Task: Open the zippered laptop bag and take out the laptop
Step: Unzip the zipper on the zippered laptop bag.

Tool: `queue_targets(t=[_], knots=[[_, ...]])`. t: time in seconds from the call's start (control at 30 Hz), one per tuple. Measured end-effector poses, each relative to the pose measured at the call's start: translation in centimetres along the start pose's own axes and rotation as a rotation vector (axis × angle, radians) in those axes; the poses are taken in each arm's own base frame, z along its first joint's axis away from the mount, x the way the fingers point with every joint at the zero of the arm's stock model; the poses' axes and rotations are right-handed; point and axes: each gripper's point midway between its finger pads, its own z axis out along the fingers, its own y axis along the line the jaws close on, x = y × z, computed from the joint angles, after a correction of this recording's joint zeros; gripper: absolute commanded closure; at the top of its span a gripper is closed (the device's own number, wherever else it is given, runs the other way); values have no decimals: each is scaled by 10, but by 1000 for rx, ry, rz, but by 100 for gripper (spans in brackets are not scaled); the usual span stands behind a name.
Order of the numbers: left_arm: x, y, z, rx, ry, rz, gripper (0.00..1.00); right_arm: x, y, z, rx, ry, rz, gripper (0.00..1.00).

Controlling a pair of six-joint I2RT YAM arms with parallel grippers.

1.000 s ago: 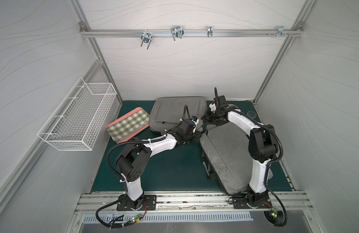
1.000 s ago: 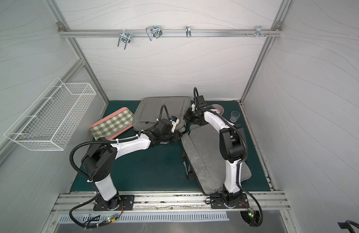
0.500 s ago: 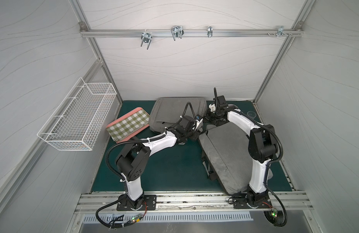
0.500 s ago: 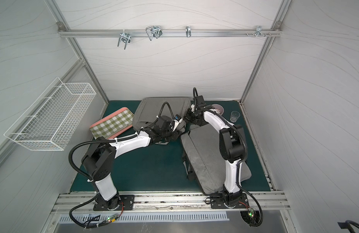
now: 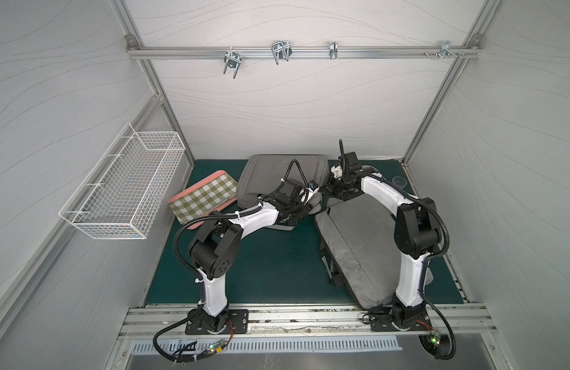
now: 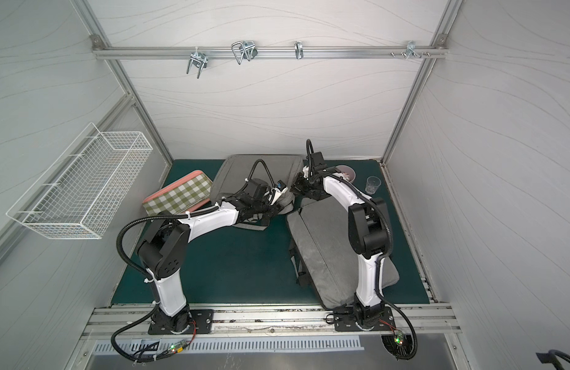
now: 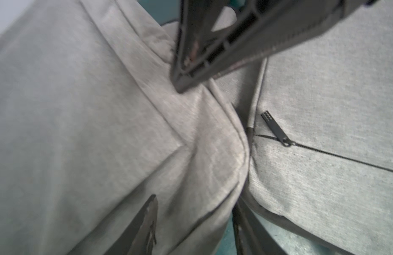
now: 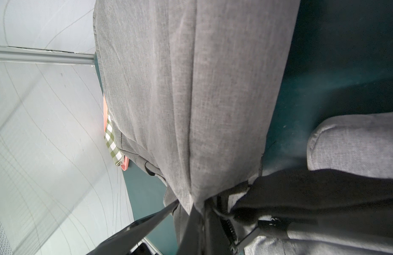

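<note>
Where the dark green mat point(image 5: 261, 256) covers the floor of the booth, two grey bags take up most of it. The far grey bag point(image 5: 271, 173) lies flat against the back wall at the centre. The near grey bag point(image 5: 357, 243) runs from the middle toward the near right, and its far left corner almost meets the other's near right corner. I cannot tell which one holds the laptop.

At that meeting point the right gripper point(image 8: 193, 209) is pressed together on a pinch of the far grey bag's fabric, drawn up into a ridge. The left gripper point(image 7: 194, 203) stands spread astride the same corner; whether its fingers point(image 7: 147, 220) press the cloth I cannot tell. A zip pull point(image 7: 276, 129) lies on the near grey bag just beside the corner.

White panels with faint wavy lines close in the left, right and far sides, set in an aluminium frame. A rail crosses the far wall carrying metal hooks point(image 5: 279, 53), and a white wire basket point(image 5: 123, 189) hangs on the left wall. A green-check tray point(image 5: 203, 198) sits far left, touching the far grey bag's left edge. Far right stand a small glass point(image 6: 372, 185) and a bowl point(image 6: 347, 173) — the bowl partly behind the right arm.
</note>
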Motion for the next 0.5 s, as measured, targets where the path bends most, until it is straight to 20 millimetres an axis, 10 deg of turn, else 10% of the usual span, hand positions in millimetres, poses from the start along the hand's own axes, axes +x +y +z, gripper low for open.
queue_targets(t=[0.23,0.5], knots=[[-1,3,2,31,2,11,100,1,1,0,-7,6,-2,88],[1,9,-2,96,-14,-77,100,5,11,-5,-59,15,-78,56]])
